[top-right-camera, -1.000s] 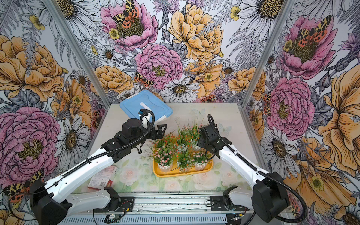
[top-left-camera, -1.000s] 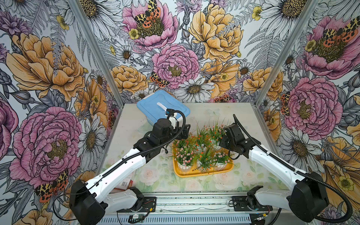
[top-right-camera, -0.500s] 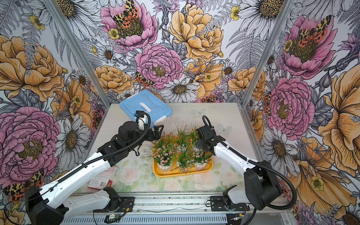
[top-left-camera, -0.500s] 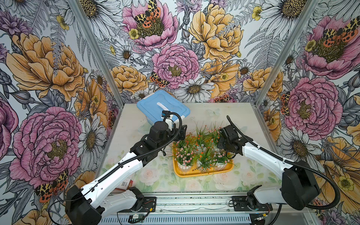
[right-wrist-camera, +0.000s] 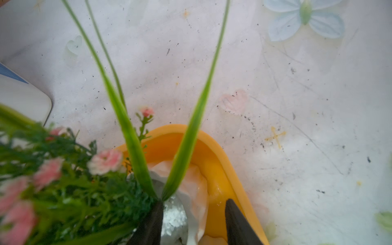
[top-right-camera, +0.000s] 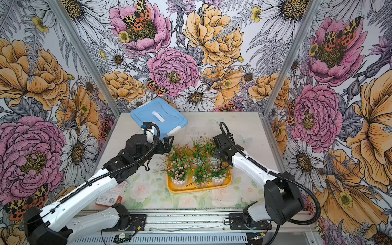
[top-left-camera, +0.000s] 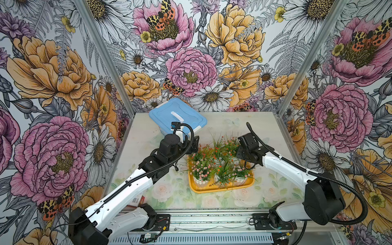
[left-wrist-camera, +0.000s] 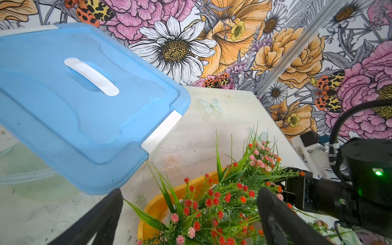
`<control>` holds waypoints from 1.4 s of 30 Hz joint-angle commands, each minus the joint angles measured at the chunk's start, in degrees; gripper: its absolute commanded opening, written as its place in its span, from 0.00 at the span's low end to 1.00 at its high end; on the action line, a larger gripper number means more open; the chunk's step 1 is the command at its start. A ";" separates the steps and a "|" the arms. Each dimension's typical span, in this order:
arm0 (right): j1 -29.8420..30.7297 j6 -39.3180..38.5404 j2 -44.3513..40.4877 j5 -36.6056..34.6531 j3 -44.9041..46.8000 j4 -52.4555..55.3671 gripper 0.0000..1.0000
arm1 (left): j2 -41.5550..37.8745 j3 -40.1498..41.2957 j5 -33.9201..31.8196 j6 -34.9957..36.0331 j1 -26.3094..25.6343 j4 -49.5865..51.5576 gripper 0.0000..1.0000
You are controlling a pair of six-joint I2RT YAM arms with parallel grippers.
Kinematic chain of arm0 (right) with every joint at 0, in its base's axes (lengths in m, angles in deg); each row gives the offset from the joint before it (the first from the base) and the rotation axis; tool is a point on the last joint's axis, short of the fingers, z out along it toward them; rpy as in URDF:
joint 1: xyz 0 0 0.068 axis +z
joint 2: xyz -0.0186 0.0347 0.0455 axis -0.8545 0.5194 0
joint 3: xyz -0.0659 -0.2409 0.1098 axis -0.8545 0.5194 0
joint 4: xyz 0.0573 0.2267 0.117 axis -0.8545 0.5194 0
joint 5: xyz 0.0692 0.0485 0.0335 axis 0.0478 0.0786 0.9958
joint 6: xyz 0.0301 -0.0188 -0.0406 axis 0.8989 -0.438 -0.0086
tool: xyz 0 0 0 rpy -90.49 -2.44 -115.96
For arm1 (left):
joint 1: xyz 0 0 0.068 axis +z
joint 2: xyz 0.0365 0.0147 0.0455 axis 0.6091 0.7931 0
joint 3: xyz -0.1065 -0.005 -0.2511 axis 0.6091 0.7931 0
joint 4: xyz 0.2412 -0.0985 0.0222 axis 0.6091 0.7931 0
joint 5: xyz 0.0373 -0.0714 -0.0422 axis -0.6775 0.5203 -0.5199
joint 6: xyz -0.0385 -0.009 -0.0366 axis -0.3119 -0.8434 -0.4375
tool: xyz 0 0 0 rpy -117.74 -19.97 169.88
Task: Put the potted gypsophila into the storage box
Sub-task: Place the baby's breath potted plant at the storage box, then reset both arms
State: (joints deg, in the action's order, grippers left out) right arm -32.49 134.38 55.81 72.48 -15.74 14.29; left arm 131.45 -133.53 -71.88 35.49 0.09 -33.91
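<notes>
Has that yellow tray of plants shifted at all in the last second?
No. The yellow tray stays at the same spot beside the blue-lidded box.

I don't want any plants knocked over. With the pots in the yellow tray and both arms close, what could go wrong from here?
1. The right pincer stands open astride the rim of the corner pot in the yellow tray; pulling back carelessly may hook the pot and tip it.
2. The left pincer is open well above the red-flowered plant; a careless move down could snag its stems and drag that pot over.
</notes>
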 commanded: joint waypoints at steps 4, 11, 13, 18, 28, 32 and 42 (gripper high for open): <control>-3.47 -2.67 -3.17 -1.37 -3.88 -2.21 0.58 | -1.35 0.46 0.24 0.92 4.51 -0.46 0.99; -9.43 -5.20 -4.75 -0.17 -4.89 -2.21 0.62 | 0.86 -0.91 0.06 5.07 6.53 -1.12 0.99; -11.37 -6.56 -5.18 0.15 -4.82 -2.16 0.66 | 1.45 -0.50 0.03 6.64 7.22 -2.84 0.99; -17.49 -9.15 -6.48 1.19 -4.60 -2.08 0.89 | 2.71 1.00 0.30 9.12 12.66 -7.74 0.99; -26.72 -17.51 -11.22 -12.89 -2.25 -2.25 0.99 | 1.71 10.45 -1.19 10.26 26.27 -17.56 0.99; -30.82 -19.06 -11.48 -14.30 -0.87 -2.57 0.99 | 1.92 15.38 -3.16 11.61 28.94 -24.33 0.99; -32.07 -20.45 -14.32 -18.01 14.29 -24.07 0.99 | 7.27 24.60 -9.80 14.09 31.22 -38.83 0.99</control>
State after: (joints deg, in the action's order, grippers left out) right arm -64.66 116.06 43.48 56.11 -4.79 1.53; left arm 137.31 -110.93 -77.58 48.19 30.43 -65.36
